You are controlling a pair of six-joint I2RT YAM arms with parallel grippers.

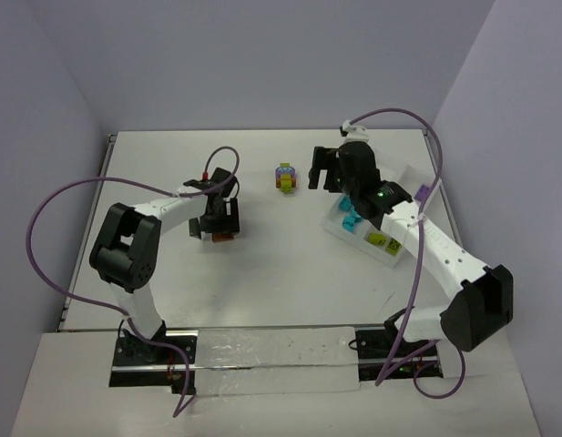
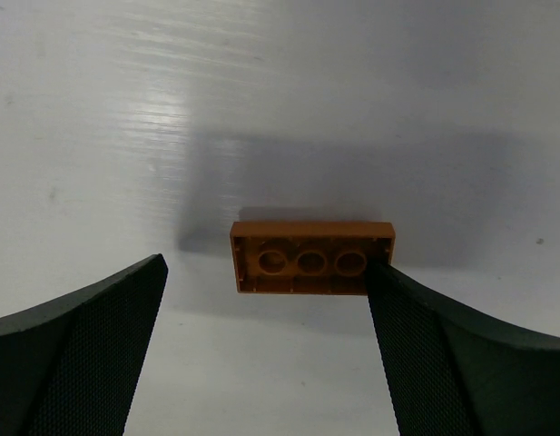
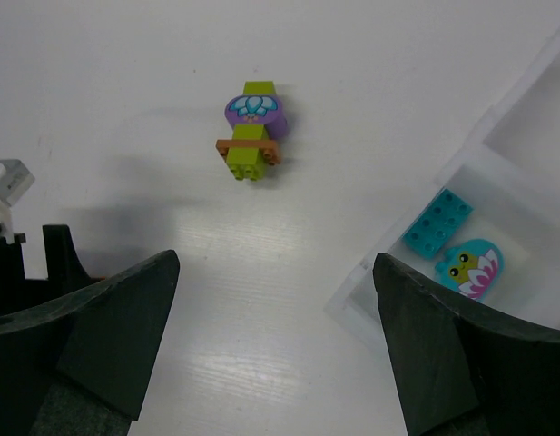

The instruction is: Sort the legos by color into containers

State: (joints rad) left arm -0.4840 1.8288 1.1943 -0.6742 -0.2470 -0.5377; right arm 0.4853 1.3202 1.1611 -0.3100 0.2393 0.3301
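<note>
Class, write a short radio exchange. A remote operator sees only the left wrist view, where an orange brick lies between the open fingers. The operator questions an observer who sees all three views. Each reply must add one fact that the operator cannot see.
Operator: I see only the orange brick, lying studs down under the left gripper. Where is the tray?
Observer: The white tray stands on the right side of the table, apart from your brick.
Operator: Is anything sorted into it yet?
Observer: Yes. A cyan brick and a rounded cyan piece lie together in one compartment.
</note>
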